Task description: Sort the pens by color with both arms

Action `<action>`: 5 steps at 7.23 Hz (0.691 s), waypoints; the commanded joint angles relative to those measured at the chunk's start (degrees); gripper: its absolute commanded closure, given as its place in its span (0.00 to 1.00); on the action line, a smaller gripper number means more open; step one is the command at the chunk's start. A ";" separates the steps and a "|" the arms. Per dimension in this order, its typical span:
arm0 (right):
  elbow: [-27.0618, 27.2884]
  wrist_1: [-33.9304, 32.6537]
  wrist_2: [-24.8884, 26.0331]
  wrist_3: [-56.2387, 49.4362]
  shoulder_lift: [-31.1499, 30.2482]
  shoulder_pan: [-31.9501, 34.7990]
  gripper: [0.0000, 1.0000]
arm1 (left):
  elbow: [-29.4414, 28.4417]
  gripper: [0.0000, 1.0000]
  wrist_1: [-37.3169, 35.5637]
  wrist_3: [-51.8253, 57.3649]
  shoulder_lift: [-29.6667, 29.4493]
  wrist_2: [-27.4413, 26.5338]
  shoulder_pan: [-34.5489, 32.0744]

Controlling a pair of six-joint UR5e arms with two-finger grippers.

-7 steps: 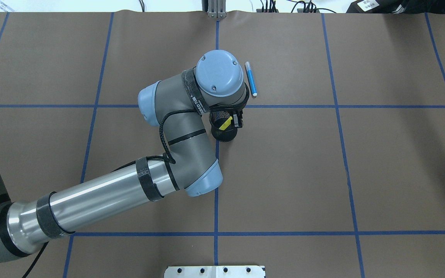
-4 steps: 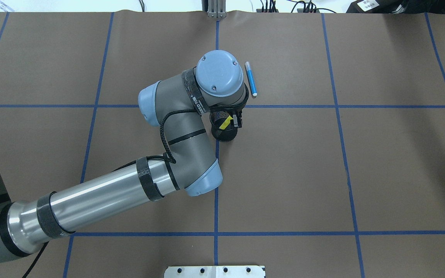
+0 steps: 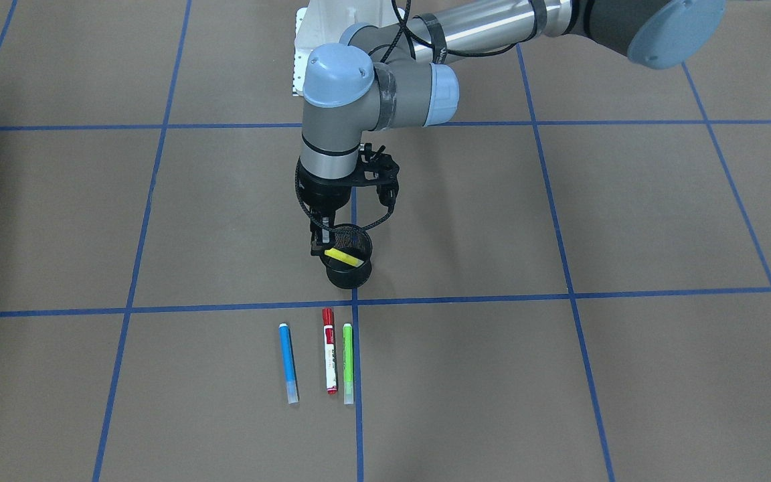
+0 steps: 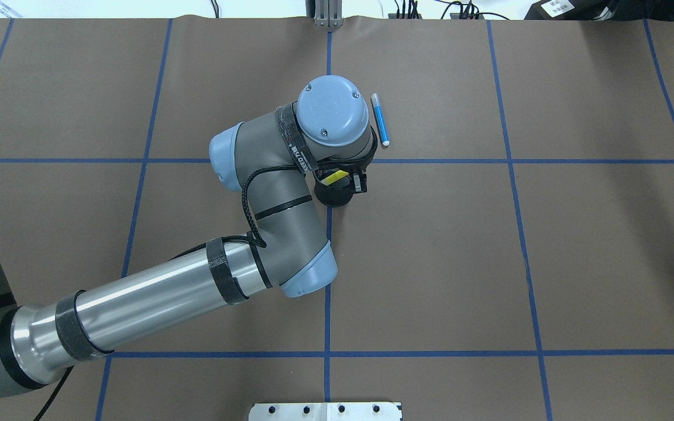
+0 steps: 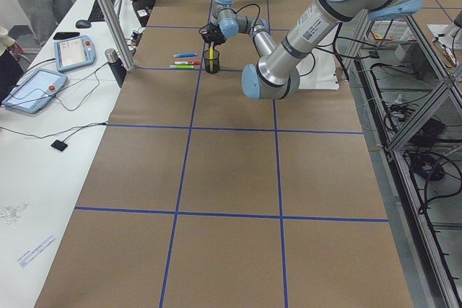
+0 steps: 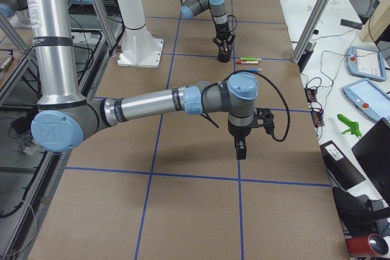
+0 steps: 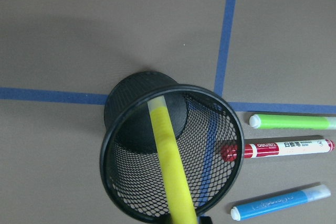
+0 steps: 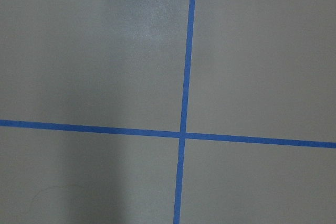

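Left gripper (image 3: 320, 249) jaws pinched on the yellow pen (image 7: 167, 161), its lower end inside the mesh cup (image 7: 131, 192) below them — blue pen (image 3: 288, 361), red-capped pen (image 3: 329, 359) and green pen (image 3: 347, 363) lie apparently unsorted just beyond; right gripper (image 6: 241, 151) empty, whether open or closed cannot be told.

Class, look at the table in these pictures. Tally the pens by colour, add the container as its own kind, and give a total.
Blue pen: 1
White pen with red cap: 1
Lime green pen: 1
Yellow pen, leaning inside the cup: 1
Black mesh cup: 1
Total: 5 things, 4 of them pens
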State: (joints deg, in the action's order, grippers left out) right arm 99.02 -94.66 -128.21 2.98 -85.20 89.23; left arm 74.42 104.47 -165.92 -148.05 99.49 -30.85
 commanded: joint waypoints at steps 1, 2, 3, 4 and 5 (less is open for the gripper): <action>0.03 0.00 -0.02 0.09 -0.14 0.07 0.00 | 1.59 1.00 -1.36 1.65 -0.04 0.27 -0.09; 0.12 0.00 -0.02 0.09 -0.23 0.24 0.00 | 4.74 1.00 -4.59 2.79 -0.04 0.62 -0.18; 0.21 0.00 -0.11 0.01 -0.40 0.42 0.00 | 7.81 1.00 -7.67 3.15 -0.04 1.93 -0.61; 0.38 0.00 -0.11 0.00 -0.67 0.42 0.00 | 10.54 1.00 -10.31 3.15 -0.30 2.20 -1.40; 0.47 0.00 -0.11 0.09 -0.93 0.42 0.00 | 11.18 1.00 -11.64 4.02 -1.79 2.20 -2.45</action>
State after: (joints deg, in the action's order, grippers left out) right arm 99.36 -94.66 -128.31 3.02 -85.83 89.61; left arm 83.82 95.11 -162.64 -148.67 101.44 -32.23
